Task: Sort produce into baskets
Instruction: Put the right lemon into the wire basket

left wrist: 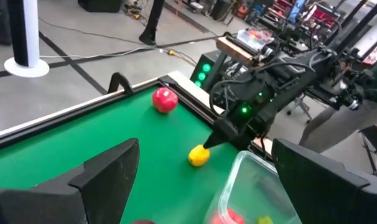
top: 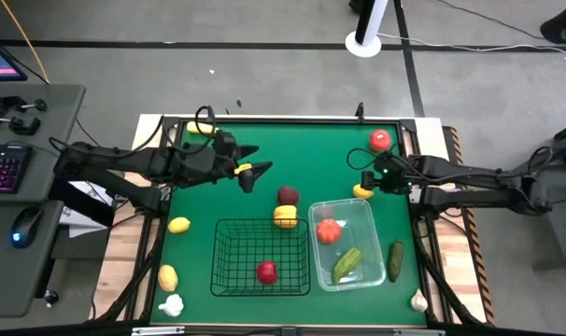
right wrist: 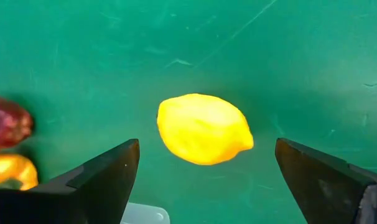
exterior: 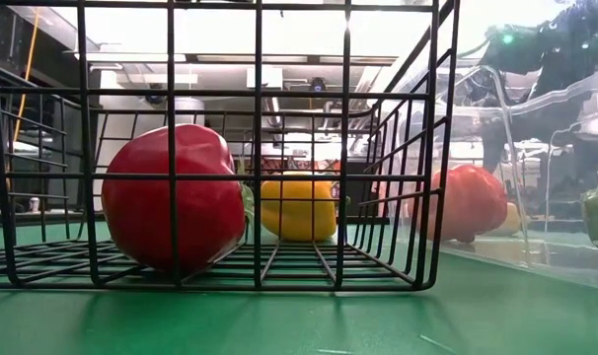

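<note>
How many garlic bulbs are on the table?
2: one garlic at the near left corner, another at the near right corner. More may be hidden under the arms.

A keyboard [top: 1, 166] and mouse [top: 20, 227] sit on a grey desk [top: 40, 261]; a white pole base [top: 364, 43] stands beyond the green table [top: 311, 159]

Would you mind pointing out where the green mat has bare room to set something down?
Free: the top middle, between the left gripper and the red tomato. Crowded: the middle, where the wire basket, clear tub, yellow pepper and right gripper over the lemon cluster.
</note>
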### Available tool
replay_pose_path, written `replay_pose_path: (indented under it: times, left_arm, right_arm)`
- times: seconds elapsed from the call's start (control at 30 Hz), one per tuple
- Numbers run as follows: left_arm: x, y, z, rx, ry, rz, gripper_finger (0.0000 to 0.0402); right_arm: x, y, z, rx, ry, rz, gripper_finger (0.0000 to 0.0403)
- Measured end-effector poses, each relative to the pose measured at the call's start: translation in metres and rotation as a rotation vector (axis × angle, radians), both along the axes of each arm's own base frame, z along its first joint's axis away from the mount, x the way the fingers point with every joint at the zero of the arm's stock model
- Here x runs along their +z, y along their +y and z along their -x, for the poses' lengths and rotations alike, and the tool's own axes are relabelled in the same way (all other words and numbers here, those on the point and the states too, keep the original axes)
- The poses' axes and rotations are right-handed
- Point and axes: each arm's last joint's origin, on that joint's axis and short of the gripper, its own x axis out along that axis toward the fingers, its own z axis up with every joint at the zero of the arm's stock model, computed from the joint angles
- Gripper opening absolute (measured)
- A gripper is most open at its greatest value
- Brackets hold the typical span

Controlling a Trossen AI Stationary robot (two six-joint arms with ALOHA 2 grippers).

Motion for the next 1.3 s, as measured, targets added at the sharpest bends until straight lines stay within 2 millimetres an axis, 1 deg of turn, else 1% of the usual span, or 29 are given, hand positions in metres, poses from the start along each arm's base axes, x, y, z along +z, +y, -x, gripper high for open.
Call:
replay_pose_path:
  times: [0.13,0.33,0.6,0.77,0.97,1.07,1.2,1.23,1.3]
  left_arm:
    - [0.0,0.0,0.0,0.001,0.001,0.002,0.0353]
    - [0.0,0.001,0.0,0.003,0.004,-0.001,0.0353]
    - [-0.002,0.001,0.001,-0.009,0.037,-0.022,0.0353]
    - [-0.003,0.002,0.001,-0.01,0.049,-0.03,0.0353]
    - [-0.003,0.006,0.0,-0.021,0.051,-0.02,0.0353]
    - [-0.003,0.008,0.0,-0.027,0.052,-0.014,0.0353]
    - [-0.004,0.01,0.001,-0.033,0.063,-0.014,0.0353]
    - [-0.002,0.01,0.003,-0.06,0.063,-0.015,0.0353]
    - [0.007,0.01,0.008,-0.137,0.038,-0.01,0.0353]
  right_arm:
    - [-0.005,-0.002,-0.004,-0.025,0.036,-0.016,0.0367]
    - [-0.015,-0.005,-0.018,-0.012,0.049,-0.044,0.0367]
    - [-0.031,-0.004,-0.029,-0.008,0.147,-0.066,0.0367]
    - [-0.04,-0.005,-0.038,0.001,0.15,-0.06,0.0367]
    - [-0.043,-0.007,-0.041,-0.01,0.169,-0.046,0.0363]
    - [-0.043,-0.007,-0.04,-0.012,0.172,-0.043,0.0344]
    - [-0.041,-0.008,-0.041,0.009,0.18,-0.006,0.0289]
    - [-0.037,-0.009,-0.043,0.021,0.173,0.016,0.0274]
    - [-0.024,-0.011,-0.048,0.064,0.136,0.059,0.0248]
